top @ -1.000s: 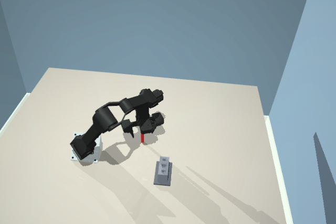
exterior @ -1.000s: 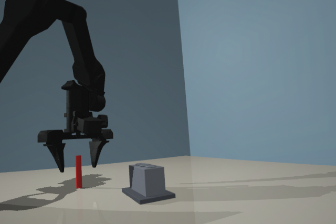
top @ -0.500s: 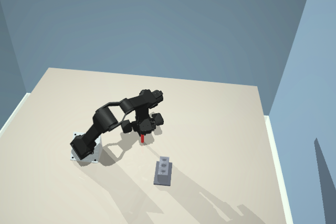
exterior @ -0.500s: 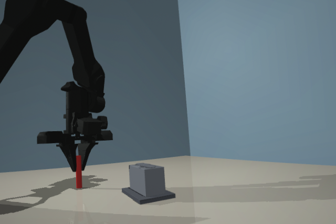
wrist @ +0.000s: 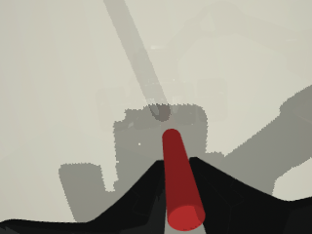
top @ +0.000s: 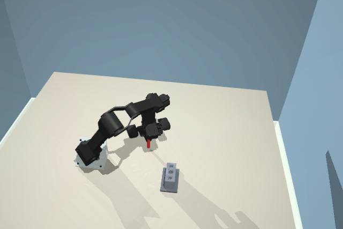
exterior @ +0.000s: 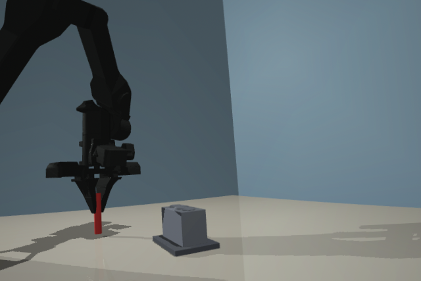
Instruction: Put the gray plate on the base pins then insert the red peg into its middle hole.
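My gripper [exterior: 98, 211] [wrist: 176, 166] is shut on the red peg [top: 148, 144] [exterior: 97, 225] [wrist: 177, 171]. The peg hangs upright between the fingertips, its lower end a little above the table and its top end sticking up between the fingers. The gray plate [top: 169, 184] [exterior: 194, 228], a block with three round holes in its top, sits level on the darker base [top: 177, 179] [exterior: 183, 251]. Its middle hole [top: 170, 171] looks empty. There are no pins inside the plate. Plate and base stand right of the gripper in the exterior view and are outside the wrist view.
The arm's metal mounting block [top: 101, 160] stands at the left in the top view. The beige table [top: 221, 138] [exterior: 306, 223] carries shadows of the arm, and its far edge lies behind the arm. Blue-gray walls surround it.
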Motion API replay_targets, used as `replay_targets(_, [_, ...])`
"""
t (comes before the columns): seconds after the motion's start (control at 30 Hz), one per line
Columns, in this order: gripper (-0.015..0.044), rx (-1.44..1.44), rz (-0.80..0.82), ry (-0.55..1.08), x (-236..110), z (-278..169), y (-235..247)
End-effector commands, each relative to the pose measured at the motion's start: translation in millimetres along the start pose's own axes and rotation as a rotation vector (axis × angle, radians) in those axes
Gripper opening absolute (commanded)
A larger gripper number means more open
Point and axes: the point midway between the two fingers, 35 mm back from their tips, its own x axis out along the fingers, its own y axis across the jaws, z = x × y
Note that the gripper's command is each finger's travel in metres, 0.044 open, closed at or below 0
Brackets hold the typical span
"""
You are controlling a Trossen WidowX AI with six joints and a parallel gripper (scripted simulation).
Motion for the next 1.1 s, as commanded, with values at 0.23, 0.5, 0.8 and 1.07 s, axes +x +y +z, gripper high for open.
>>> replay_targets(0.23, [0.0,0.006,0.012,0.008,-37,-2,6])
replay_targets(0.5, [0.0,0.006,0.011,0.009,-63,-2,7])
replay_targets(0.8, [0.0,-0.002,0.003,0.003,-67,2,7])
replay_targets(1.07, [0.0,-0.004,0.008,0.011,-70,23,16])
